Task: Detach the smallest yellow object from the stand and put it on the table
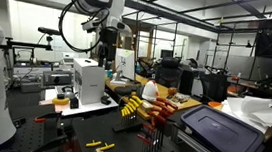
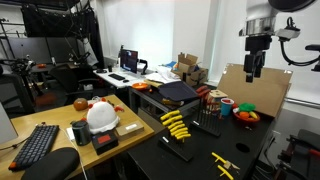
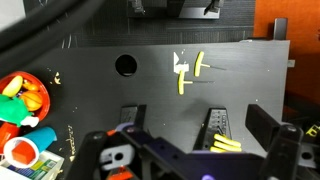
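Gripper (image 2: 250, 72) open and empty, high above the stand (image 2: 190, 128); some yellow tools (image 2: 175, 122) are in the stand, and two already lie detached on the table (image 2: 200, 160)

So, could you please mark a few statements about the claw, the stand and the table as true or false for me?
1. The claw is open and empty. True.
2. The claw touches the stand. False: it hangs high in the air, well clear of it.
3. Loose yellow tools lie on the black table. True.
4. The stand carries handles of one colour only. True: it has yellow handles, and the red-orange handles are on a separate stand.
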